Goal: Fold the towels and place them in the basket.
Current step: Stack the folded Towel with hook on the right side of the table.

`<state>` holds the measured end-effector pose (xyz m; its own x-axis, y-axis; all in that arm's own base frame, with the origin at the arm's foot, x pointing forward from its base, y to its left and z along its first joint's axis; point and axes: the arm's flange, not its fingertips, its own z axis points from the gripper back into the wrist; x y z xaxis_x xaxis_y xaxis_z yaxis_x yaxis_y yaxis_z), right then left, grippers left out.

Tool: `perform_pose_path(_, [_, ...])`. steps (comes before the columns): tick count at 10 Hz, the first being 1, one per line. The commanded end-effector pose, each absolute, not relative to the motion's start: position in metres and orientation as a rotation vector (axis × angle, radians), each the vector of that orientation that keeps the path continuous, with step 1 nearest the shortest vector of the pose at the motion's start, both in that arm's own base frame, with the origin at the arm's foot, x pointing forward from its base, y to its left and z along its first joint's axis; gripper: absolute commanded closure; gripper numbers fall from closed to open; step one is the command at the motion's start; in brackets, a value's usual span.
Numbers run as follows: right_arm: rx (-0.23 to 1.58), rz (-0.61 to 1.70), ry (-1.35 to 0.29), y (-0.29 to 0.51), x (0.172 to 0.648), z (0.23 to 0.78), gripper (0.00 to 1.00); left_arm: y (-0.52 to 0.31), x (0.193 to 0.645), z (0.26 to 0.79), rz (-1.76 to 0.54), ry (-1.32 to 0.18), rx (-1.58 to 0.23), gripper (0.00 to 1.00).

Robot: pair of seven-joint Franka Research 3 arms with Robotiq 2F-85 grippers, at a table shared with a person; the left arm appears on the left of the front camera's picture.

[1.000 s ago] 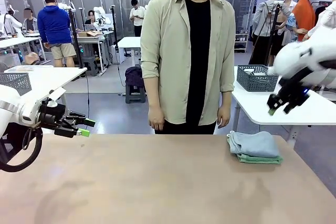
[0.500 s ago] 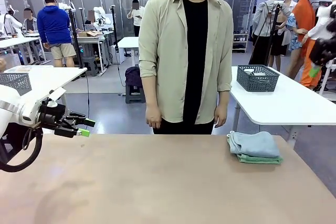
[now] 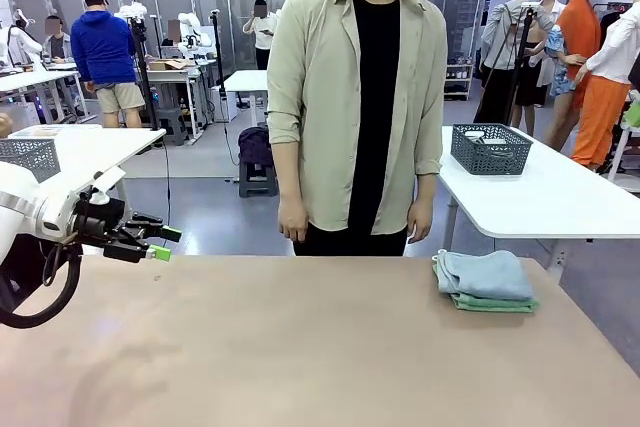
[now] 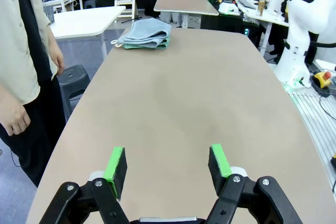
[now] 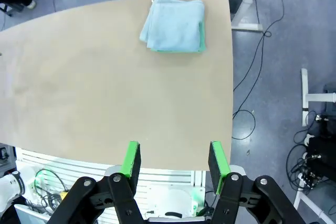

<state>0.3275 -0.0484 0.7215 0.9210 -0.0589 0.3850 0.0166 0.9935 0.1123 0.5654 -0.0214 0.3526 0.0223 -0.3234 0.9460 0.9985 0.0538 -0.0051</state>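
Two folded towels lie stacked at the table's far right, the pale grey-blue towel (image 3: 483, 273) on top of the mint green towel (image 3: 495, 302); the stack (image 4: 144, 33) (image 5: 176, 24) is seen from both wrists. The dark basket (image 3: 490, 149) stands on a white side table behind them. My left gripper (image 3: 160, 244) (image 4: 167, 158) hovers open over the table's far left edge, nothing between its fingers. My right gripper (image 5: 174, 153) is open and empty, high above the table's near right side, looking down on the towels.
A person (image 3: 358, 97) stands at the far edge, hands hanging down. The brown table (image 3: 300, 347) is bare apart from the towels. A lighter grey basket (image 3: 28, 155) sits on a white table at the left.
My right arm has risen and swung out past the right edge of the front view. The left arm and the towels have stayed put.
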Motion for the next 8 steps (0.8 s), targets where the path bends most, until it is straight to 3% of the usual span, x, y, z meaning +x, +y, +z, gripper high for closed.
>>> perform_pose_path(1, [0.105,-0.044,-0.386,-0.0506,0.3431,0.7176,0.34,-0.0216,0.5647,0.3544,-1.301,-0.982,-0.934,0.20])
perform_pose_path(8, [0.105,-0.044,-0.386,-0.0506,0.3431,0.7176,0.34,-0.0216,0.5647,0.3544,-1.301,-0.982,-0.934,0.20])
